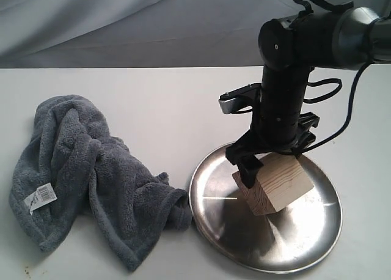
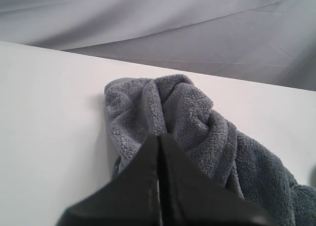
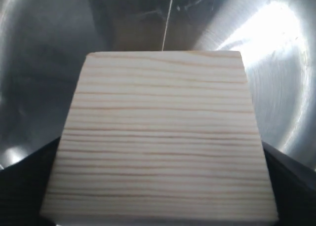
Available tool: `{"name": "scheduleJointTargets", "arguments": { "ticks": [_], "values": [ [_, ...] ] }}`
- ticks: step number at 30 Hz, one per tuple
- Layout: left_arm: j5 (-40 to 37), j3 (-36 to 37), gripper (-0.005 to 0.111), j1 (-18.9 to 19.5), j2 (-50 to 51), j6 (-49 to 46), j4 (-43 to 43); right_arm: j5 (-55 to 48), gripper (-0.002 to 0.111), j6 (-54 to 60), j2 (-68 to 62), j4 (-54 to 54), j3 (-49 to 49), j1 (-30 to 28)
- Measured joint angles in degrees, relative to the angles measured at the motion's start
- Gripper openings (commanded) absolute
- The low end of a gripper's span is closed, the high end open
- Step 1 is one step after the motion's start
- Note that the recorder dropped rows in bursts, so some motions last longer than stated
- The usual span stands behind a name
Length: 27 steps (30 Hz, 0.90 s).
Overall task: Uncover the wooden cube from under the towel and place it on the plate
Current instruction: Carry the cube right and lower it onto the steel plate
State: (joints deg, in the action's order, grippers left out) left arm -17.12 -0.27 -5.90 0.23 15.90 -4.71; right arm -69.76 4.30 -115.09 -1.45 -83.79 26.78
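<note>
Cube (image 3: 158,137) pale, straight-grained (thin tan lines)

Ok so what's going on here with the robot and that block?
The right pincer is closed on the wooden cube, holding it tilted, low over the metal plate. Whether the cube's lower corner touches the plate I cannot tell. The grey towel lies crumpled on the table to the left of the plate, covering nothing that shows. The left pincer is shut and empty, pointing at the towel. The cube is uncovered; it has not yet been let go.
</note>
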Motion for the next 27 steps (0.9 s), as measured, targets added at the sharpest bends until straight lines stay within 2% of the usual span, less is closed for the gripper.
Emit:
{"name": "scheduleJointTargets", "arguments": {
  "ticks": [14,16,23,27],
  "values": [
    [0.0,0.0,0.000,0.0,0.0,0.0,0.0,0.3,0.000,-2.7,-3.2,3.5,-0.2,0.0],
    [0.0,0.0,0.000,0.0,0.0,0.0,0.0,0.3,0.005,-2.8,-3.2,3.5,-0.2,0.0],
    [0.0,0.0,0.000,0.0,0.0,0.0,0.0,0.3,0.035,-2.9,-3.2,3.6,-0.2,0.0],
    [0.0,0.0,0.000,0.0,0.0,0.0,0.0,0.5,0.048,-3.3,-3.2,3.8,-0.2,0.0]
  ]
}}
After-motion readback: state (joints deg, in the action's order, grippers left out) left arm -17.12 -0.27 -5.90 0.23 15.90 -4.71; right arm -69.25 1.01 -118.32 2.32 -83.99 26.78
